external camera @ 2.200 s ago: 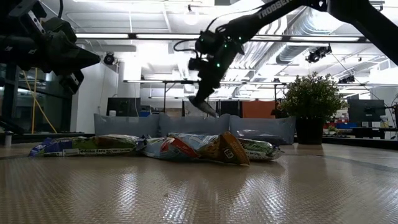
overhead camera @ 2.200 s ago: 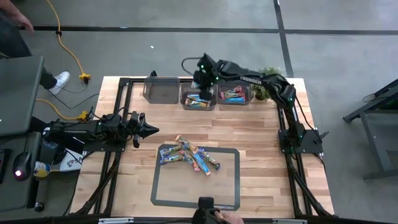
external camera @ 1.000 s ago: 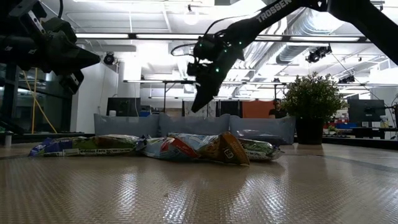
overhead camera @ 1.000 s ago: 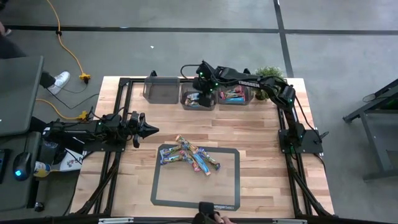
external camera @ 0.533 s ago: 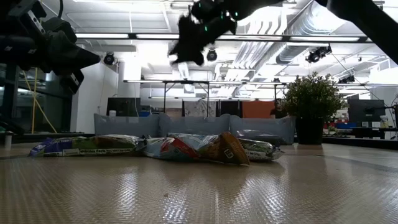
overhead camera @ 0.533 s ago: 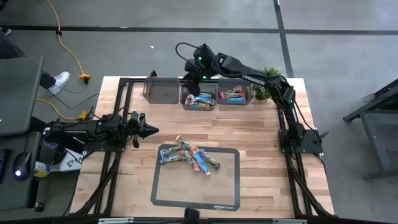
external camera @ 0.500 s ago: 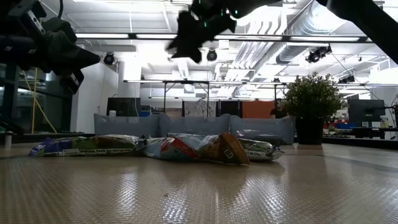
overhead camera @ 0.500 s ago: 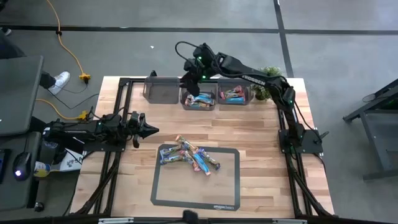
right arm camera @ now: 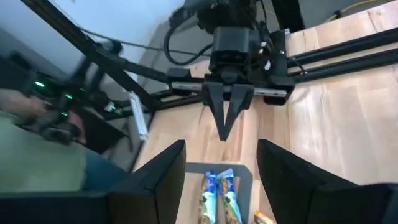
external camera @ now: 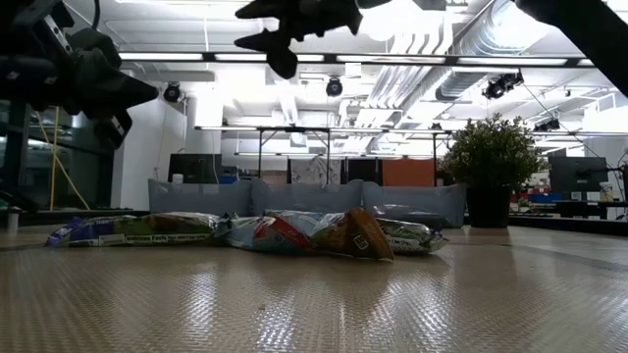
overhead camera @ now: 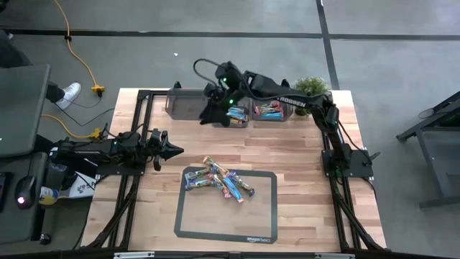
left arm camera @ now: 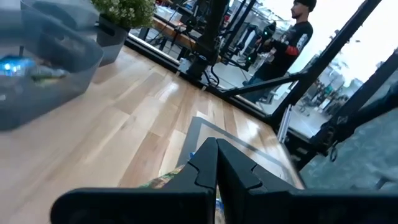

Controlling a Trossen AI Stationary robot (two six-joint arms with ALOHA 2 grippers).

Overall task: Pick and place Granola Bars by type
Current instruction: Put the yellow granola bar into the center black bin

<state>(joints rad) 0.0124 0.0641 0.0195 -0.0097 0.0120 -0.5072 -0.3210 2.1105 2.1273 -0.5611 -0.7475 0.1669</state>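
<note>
A heap of granola bars (overhead camera: 219,180) in blue, purple and multicoloured wrappers lies on the far part of the dark-framed mat (overhead camera: 262,216); it also shows in the low view (external camera: 265,233) and the right wrist view (right arm camera: 217,193). More bars lie in the middle bin (overhead camera: 231,117) and the right bin (overhead camera: 271,110). My right gripper (overhead camera: 208,114) hangs high above the left and middle bins, open and empty (right arm camera: 221,180). My left gripper (overhead camera: 177,150) waits at the table's left side, shut and empty.
Three clear grey bins stand in a row at the far edge; the left one (overhead camera: 185,103) holds nothing. A potted plant (overhead camera: 310,86) stands at the far right corner. Bare wood lies between the bins and the mat.
My right gripper has risen from above the middle bin and swung toward the table's left. It has tipped from pointing down to pointing nearly level toward the near left. Its fingers have opened wider and are empty. The bars have not moved.
</note>
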